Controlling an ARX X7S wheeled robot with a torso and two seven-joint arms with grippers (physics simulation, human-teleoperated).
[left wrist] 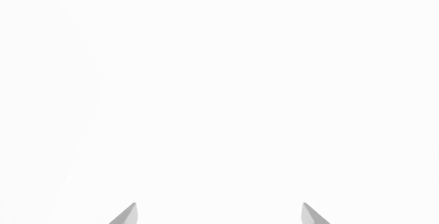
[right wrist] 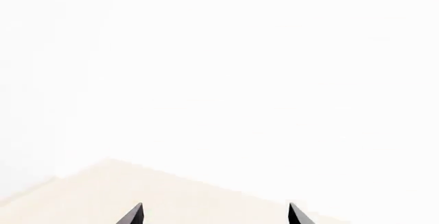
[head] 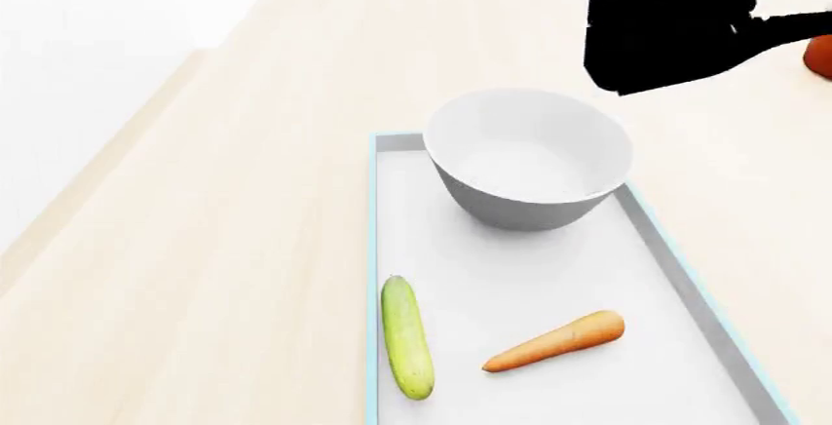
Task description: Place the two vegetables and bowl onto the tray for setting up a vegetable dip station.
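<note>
- The tray [head: 650,240] is a long, flat rectangle with a pale grey-white floor and a thin, low light blue rim; it lies on a light wooden table [head: 234,201], and only the head view shows it.
- The bowl [head: 528,157] sits at the tray's far end — round, plain white inside, shaded grey on its deep outer wall, smooth and empty, narrower than the tray's floor there, its right side reaching the right rim.
- The cucumber [head: 405,336] lies on the near part of the tray, just beside the left rim and roughly parallel to it: smooth, light green, blunt at both ends.
- The carrot [head: 556,341] lies to the right of it, apart from it — tapered, orange, thick end pointing up and right, tip toward the cucumber.
- A black arm [head: 669,20] hangs above the table beyond the bowl, touching nothing; a sliver of something reddish-brown [head: 819,55] shows at the right edge.
- The left gripper [left wrist: 219,215] shows only in its wrist view: two grey fingertips set wide apart against blank white, holding nothing.
- The right gripper [right wrist: 216,215] shows two dark tips, likewise spread, over a corner of the table, empty.
</note>
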